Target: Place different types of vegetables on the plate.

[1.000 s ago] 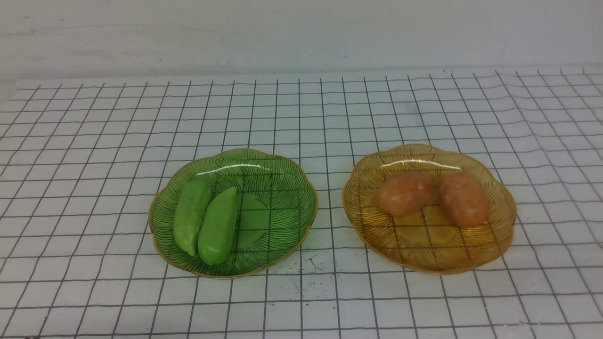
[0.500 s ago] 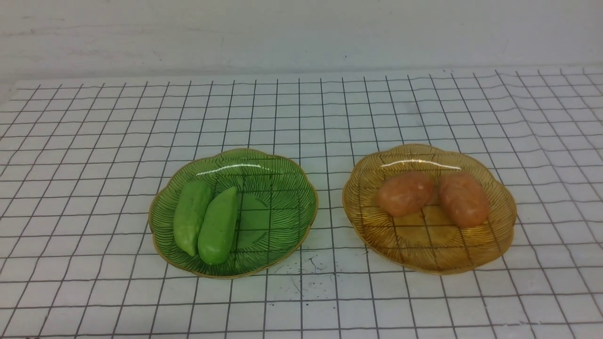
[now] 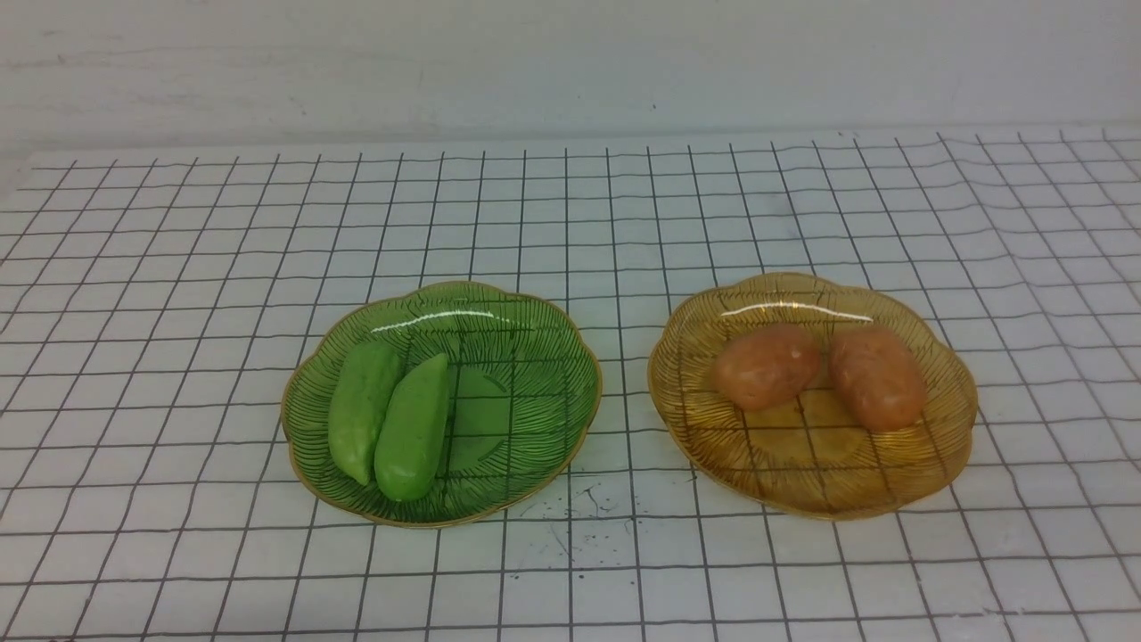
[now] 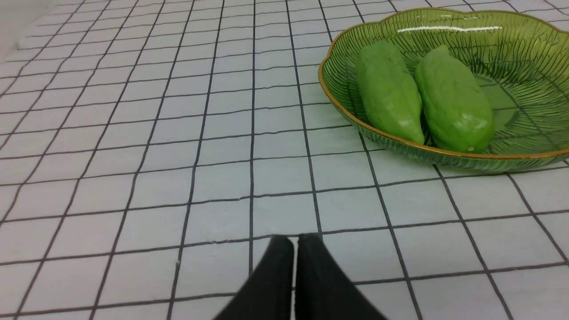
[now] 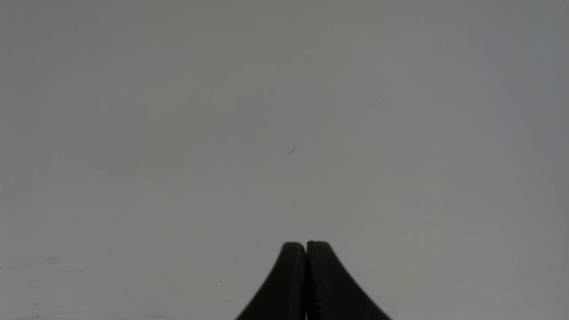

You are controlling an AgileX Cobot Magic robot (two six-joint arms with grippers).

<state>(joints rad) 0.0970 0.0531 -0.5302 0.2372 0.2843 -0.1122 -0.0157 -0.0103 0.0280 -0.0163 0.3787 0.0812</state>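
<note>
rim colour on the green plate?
Thin gold edge on the green plate, ribbed with dark lines inside. Left wrist view shows it best.

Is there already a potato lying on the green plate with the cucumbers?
No, the green plate holds only the two cucumbers; both potatoes lie on the amber plate.

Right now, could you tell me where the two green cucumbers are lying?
In the front view, both cucumbers lie side by side, touching, in the left half of the green plate, which sits left of the amber plate holding the two potatoes.
</note>
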